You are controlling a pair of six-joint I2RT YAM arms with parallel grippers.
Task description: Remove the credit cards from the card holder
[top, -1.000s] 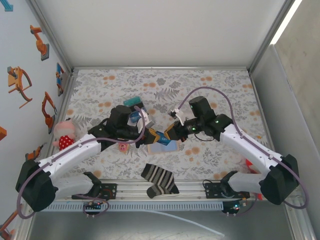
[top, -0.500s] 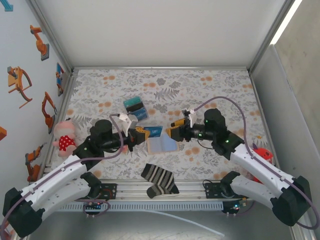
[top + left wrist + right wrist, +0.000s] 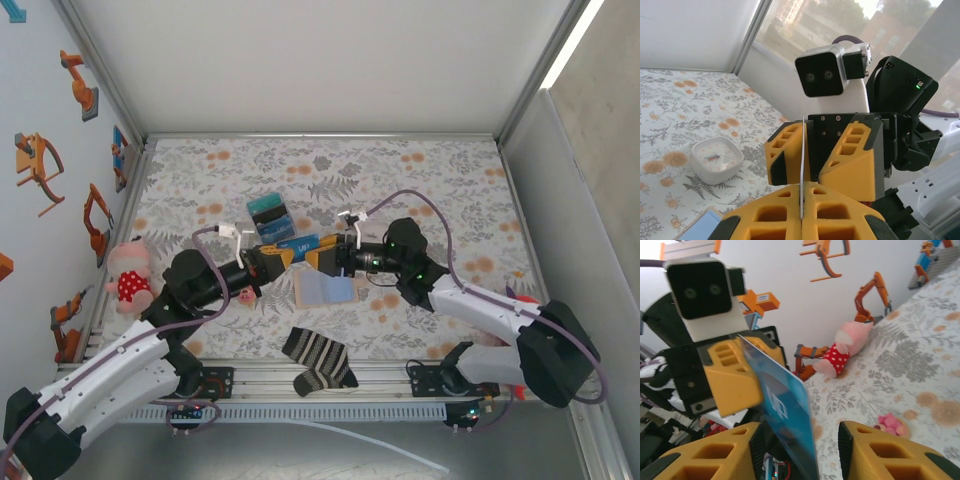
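Left gripper (image 3: 283,257) pressed together on one end of a teal card (image 3: 300,243), held off the table (image 3: 420,180). Right gripper (image 3: 322,260) meets it from 3 o'clock, jaws spread, one finger on each side of the card's free end; right wrist view shows gaps on both sides. Holder (image 3: 325,290) lies flat on the table, blue-grey side up, at the card's 5 o'clock. Sock (image 3: 318,360) at the holder's 6 o'clock.

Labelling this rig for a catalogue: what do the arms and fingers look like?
Left arm and right arm: white shells, black joints, looping purple cables. Fingers are chunky yellow-orange blocks with cut-out pockets. Each wrist carries a white camera with a black two-lens face.
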